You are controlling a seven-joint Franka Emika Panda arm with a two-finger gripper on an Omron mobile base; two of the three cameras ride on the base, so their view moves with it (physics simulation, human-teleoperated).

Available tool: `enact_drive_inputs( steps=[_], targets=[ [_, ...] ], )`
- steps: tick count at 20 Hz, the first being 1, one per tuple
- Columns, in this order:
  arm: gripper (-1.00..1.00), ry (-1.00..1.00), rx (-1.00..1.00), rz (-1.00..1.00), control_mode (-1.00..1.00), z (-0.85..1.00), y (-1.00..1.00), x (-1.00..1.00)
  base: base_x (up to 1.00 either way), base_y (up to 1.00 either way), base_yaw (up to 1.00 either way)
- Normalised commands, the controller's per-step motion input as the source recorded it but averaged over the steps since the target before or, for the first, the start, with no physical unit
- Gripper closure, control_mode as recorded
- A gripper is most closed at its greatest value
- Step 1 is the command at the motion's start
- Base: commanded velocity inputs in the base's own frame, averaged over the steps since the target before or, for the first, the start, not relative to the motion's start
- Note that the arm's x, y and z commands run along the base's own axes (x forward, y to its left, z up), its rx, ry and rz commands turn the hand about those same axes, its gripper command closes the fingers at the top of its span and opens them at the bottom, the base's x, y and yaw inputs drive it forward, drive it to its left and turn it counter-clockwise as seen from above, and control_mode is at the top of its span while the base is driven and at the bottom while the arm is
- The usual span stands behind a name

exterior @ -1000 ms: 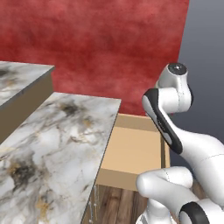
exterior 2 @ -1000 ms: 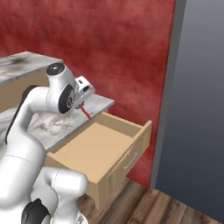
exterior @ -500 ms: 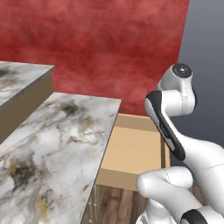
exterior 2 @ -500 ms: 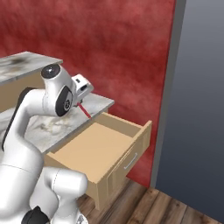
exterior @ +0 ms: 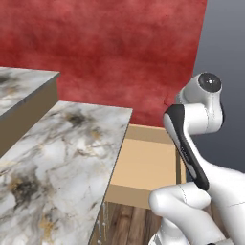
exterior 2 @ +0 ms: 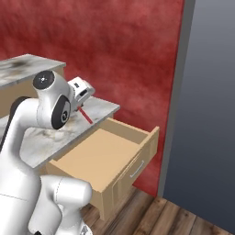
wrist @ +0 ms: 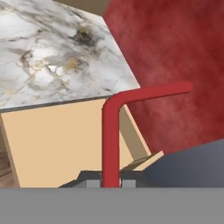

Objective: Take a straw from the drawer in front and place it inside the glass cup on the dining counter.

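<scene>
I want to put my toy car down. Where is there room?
The marble counter top beside the red wall is bare. The open drawer floor is bare too. It is crowded near the gripper, shut on the straw.

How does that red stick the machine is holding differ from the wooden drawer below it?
The straw is thin, red and bent near its top; the drawer is a wide, shallow, light tan box with flat sides. The straw is off the ground, pinched between the shut fingers of the gripper, while the drawer sits pulled out from under the marble counter. The drawer has a small handle on its front; the straw is plain. Both look smooth and single-coloured.
</scene>
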Motion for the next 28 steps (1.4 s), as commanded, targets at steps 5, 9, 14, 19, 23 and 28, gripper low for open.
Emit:
enact_drive_inputs(
  steps=[5,9,14,19,23,28],
  targets=[
    [1.0,-0.01,0.0,0.0,-1.0,0.26,0.0,-0.36,0.0,0.0,0.0],
    [1.0,-0.01,0.0,0.0,-1.0,0.27,0.0,-0.32,0.0,0.0,0.0],
    [1.0,-0.01,0.0,0.0,-1.0,0.17,0.0,-0.22,0.0,0.0,0.0],
    [1.0,-0.04,0.0,0.0,-1.0,0.04,0.01,-0.16,0.0,0.0,0.0],
    [1.0,0.0,0.0,0.0,-1.0,0.0,0.01,-0.05,0.0,0.0,0.0],
    [1.0,0.01,0.0,0.0,-1.0,0.0,0.0,0.0,0.0,0.0,0.0]
  ],
)
